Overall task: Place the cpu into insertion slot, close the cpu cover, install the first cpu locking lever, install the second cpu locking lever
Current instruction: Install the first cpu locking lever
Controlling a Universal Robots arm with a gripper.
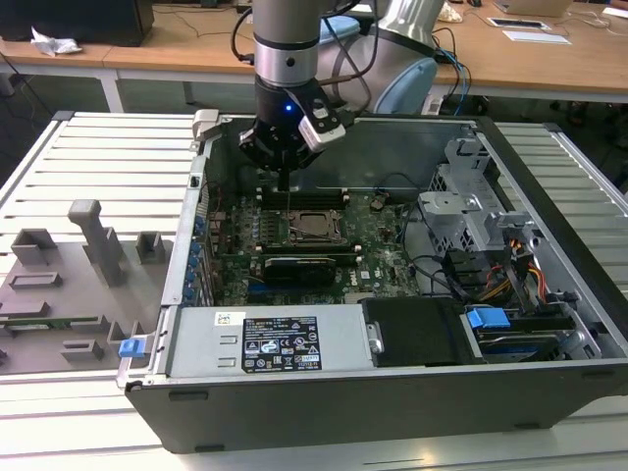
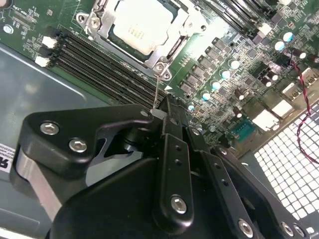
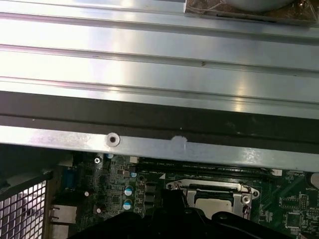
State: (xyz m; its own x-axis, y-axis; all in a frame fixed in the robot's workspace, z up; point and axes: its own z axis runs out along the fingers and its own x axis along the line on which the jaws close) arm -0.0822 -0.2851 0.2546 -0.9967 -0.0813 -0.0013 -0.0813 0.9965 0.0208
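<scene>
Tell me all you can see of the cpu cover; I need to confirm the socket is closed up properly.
The cpu cover is a thin square frame of bright silvery metal with a large square window. It lies flat over the insertion slot on the green motherboard, and the pale metal face of the cpu shows through the window. Screws sit at its corners. A thin wire lever runs from its near corner to the claw, which is closed on it.

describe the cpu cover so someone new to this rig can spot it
Inside the open computer case lies the green motherboard. Near its middle, below the gripper, sits the cpu cover: a thin square silver frame around the pale chip, unlike the long black memory slots beside it.
</scene>
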